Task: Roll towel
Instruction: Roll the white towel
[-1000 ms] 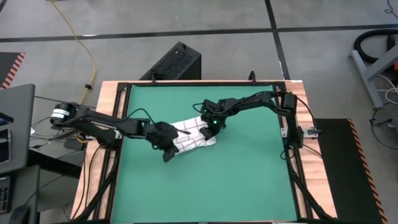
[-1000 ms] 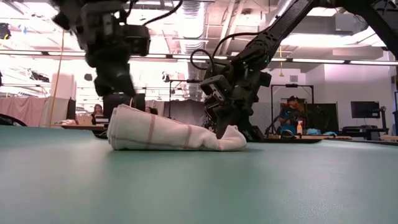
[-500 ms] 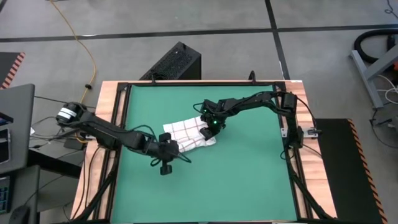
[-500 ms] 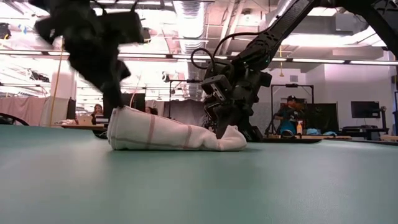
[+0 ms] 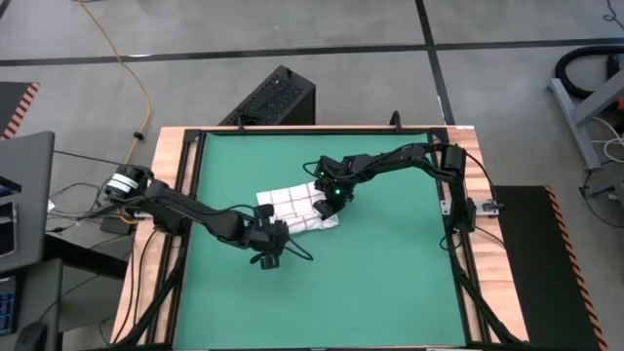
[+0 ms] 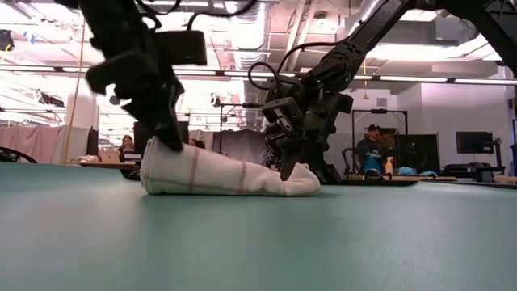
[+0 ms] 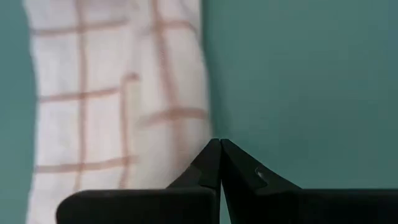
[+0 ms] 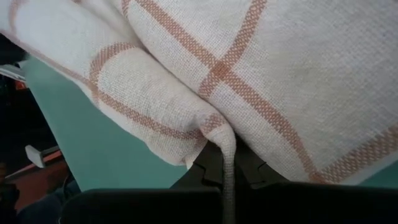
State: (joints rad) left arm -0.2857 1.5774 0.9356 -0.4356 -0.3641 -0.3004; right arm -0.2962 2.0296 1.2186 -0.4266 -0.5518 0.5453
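Observation:
The towel [image 5: 292,210], white with thin red check lines, lies as a loose flat roll on the green mat [image 5: 390,283] near the table's middle. In the low view the towel [image 6: 218,176] is thick at its left end and tapers to the right. My left gripper [image 5: 275,238] is shut, with its tips [image 7: 219,144] at the towel's near edge by the left end. My right gripper [image 5: 326,203] is shut on the towel's right end. Both point slanting down. My left gripper has its shut fingertips [image 6: 173,144] right at the towel's left end, beside its near edge [image 7: 202,124]; I cannot tell whether they touch the cloth. My right gripper pinches a thin fold of cloth [image 8: 227,163] at the towel's right end between its two fingers. The fingers slant down from the far right. The towel bulges above them, and its right end [image 6: 303,182] rests on the mat.
The mat sits inside a black frame on a wooden table [image 5: 166,175], with bare mat to the near side and the right. A black box [image 5: 278,97] stands on the floor beyond the far edge. People sit in the room behind [image 6: 373,149].
My left gripper, shut throughout, has stayed by the towel's left end, sinking slightly. It has rolled and tipped from upright to slanted. The towel and my right gripper have kept still.

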